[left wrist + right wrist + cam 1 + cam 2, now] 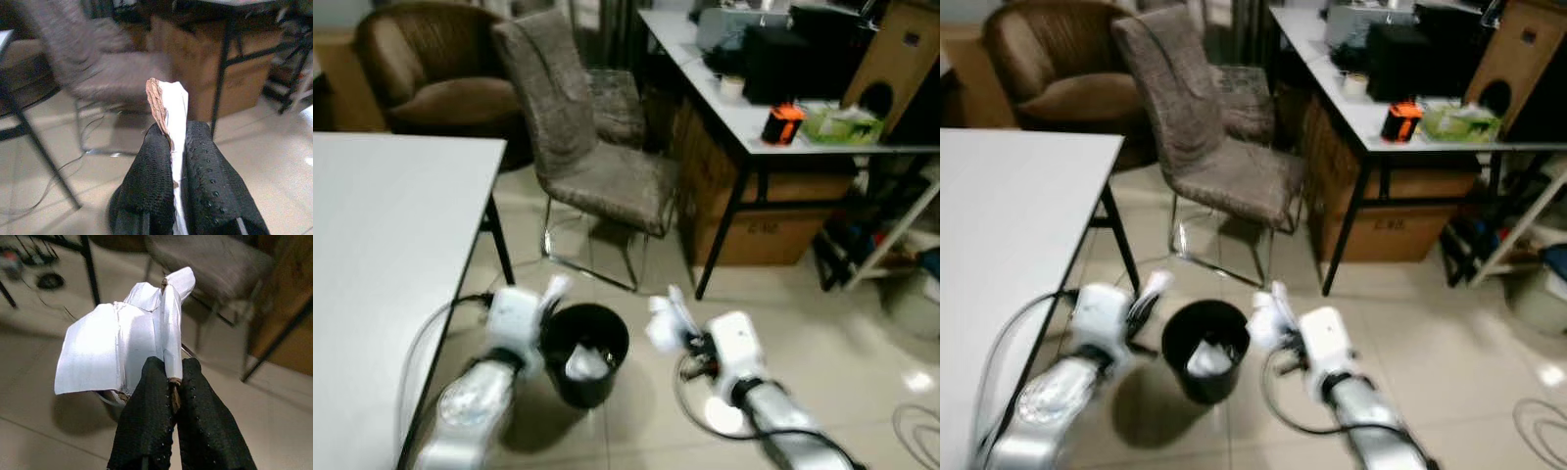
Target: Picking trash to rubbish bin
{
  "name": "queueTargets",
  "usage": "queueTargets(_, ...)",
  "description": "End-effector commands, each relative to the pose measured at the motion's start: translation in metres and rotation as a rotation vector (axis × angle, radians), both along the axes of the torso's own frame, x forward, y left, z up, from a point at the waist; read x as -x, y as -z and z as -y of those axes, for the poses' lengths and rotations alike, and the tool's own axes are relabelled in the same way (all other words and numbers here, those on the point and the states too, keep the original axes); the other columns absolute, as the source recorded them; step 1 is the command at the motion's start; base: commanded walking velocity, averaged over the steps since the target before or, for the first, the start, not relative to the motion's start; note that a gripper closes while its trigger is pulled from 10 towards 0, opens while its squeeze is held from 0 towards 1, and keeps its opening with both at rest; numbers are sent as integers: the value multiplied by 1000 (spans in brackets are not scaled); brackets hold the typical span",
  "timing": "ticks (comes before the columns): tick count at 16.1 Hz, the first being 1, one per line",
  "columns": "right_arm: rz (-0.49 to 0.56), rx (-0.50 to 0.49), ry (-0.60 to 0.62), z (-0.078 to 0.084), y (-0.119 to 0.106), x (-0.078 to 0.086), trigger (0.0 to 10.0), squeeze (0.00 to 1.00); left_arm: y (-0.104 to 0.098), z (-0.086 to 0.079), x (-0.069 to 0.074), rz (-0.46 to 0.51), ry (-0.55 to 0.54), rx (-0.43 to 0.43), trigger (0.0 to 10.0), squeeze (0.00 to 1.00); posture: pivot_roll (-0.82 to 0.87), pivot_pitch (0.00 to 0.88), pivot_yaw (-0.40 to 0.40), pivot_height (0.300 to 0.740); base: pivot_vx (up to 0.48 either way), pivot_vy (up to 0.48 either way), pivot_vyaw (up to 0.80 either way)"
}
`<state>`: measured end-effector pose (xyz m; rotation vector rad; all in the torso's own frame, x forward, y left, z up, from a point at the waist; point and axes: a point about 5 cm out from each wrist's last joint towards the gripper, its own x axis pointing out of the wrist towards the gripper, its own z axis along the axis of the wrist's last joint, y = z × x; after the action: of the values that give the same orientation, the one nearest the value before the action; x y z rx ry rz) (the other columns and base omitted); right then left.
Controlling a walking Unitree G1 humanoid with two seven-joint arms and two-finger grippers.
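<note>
A black rubbish bin (585,352) stands on the tiled floor between my two arms, with white crumpled trash (586,364) inside. My left gripper (548,299) is at the bin's left rim, shut on a flat white scrap with a brown edge (168,110). My right gripper (677,328) is just right of the bin, shut on a folded white paper piece (132,340). Both pieces of trash are held up above floor level, beside the bin's mouth.
A white table (382,255) with black legs is on my left. A grey padded chair (597,147) stands behind the bin. A desk (744,122) with boxes below is at the back right. Cables (705,401) lie on the floor.
</note>
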<state>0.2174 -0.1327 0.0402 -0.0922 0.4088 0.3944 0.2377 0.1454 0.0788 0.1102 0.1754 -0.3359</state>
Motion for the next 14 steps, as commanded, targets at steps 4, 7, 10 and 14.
queueTargets(4,11,9,-5,-3,-1,-1,10000,0,9,-5,4,-32,14,-38,10000,0,-52,0,-37,740,371,0,0)
queueTargets(7,11,21,-21,-4,0,1,10000,0,17,-2,4,-57,53,-56,10000,0,-64,0,-20,740,375,0,0)
queueTargets(10,9,27,-5,-2,1,4,10000,0,21,1,-2,-67,58,-51,10000,0,-72,0,-9,740,377,0,0)
queueTargets(14,13,27,4,-3,3,4,10000,0,41,1,-7,-121,90,-85,10000,0,-81,0,3,740,375,0,0)
